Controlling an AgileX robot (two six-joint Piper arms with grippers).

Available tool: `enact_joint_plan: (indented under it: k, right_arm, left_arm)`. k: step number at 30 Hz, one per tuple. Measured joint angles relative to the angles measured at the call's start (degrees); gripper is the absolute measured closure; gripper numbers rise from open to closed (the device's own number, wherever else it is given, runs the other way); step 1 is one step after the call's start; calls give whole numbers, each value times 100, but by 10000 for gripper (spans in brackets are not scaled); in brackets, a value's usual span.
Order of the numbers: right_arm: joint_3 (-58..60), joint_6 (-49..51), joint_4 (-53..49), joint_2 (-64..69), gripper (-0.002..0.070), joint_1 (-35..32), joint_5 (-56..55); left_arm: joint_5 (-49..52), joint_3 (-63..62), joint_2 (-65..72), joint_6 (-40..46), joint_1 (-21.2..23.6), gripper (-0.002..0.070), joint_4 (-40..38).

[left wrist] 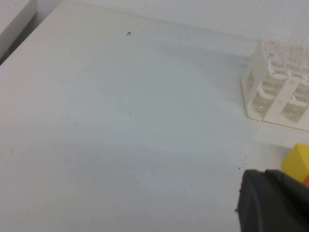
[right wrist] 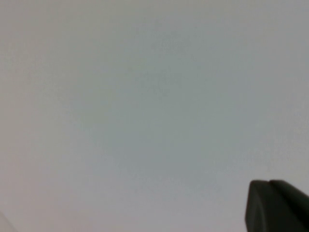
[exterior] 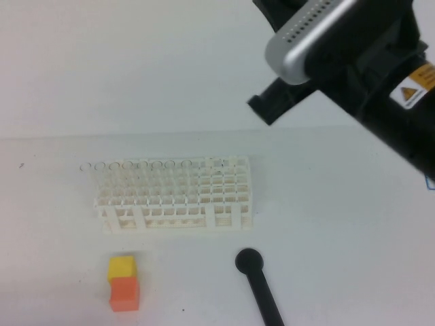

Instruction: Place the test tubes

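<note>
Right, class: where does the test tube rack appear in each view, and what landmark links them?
High view: test tube rack mid-table, left of centre, behind the yellow block; right gripper raised at upper right.
Left wrist view: one end of the test tube rack, beyond the yellow block; left gripper beside that block.
Right wrist view: not in it; only the right gripper shows.
Shared landmark: the yellow block, in two views.

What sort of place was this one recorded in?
Probably a lab-style robot bench: a white tube rack on a plain white table, coloured blocks in front. The left hand is out of the high view; the right hand is up high on the right.
</note>
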Motion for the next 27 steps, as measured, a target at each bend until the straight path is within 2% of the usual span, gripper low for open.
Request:
enact_joint_plan:
  k: [7, 20, 27]
  right_arm:
    - [131, -3, -300, -566, 678, -1136, 1259]
    - [1719, -3, -364, -2332, 678, -3298, 1401]
    - [2890, -3, -330, -3874, 678, -4124, 1446]
  left_arm:
    - [0, 0, 0, 0, 0, 676, 0]
    - [0, 0, 0, 0, 0, 676, 0]
    - [0, 0, 0, 0, 0, 676, 0]
